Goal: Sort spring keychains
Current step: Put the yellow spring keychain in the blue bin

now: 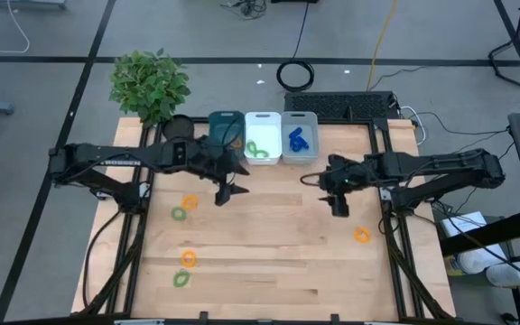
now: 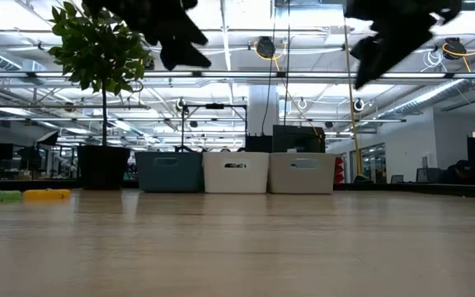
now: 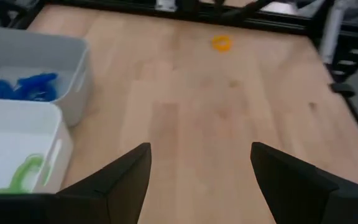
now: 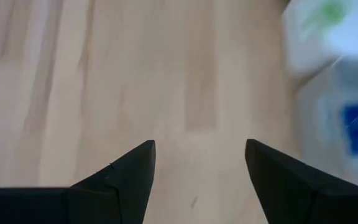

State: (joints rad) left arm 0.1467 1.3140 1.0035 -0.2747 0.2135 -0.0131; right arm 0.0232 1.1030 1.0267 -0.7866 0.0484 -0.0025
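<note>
Loose spring keychains lie flat on the wooden table: an orange one [image 1: 190, 203] beside a green one [image 1: 180, 214], another orange [image 1: 188, 259] and green [image 1: 182, 279] nearer the front left, and one orange [image 1: 361, 236] at the right. My left gripper [image 3: 201, 149] hangs open above the table just in front of the bins, with nothing between its fingers. My right gripper [image 4: 201, 144] is also open and empty, above the table's centre right [image 1: 339, 206]. The white bin [image 1: 263, 137] holds green keychains [image 3: 25, 174]. The pale grey bin [image 1: 299, 137] holds blue ones [image 3: 23, 87].
A teal bin [image 1: 226, 135] stands left of the white one at the far edge. A potted plant [image 1: 149, 83] stands at the far left corner. A black cable coil [image 1: 295, 75] lies on the floor behind. Bare wood spreads across the middle and front of the table.
</note>
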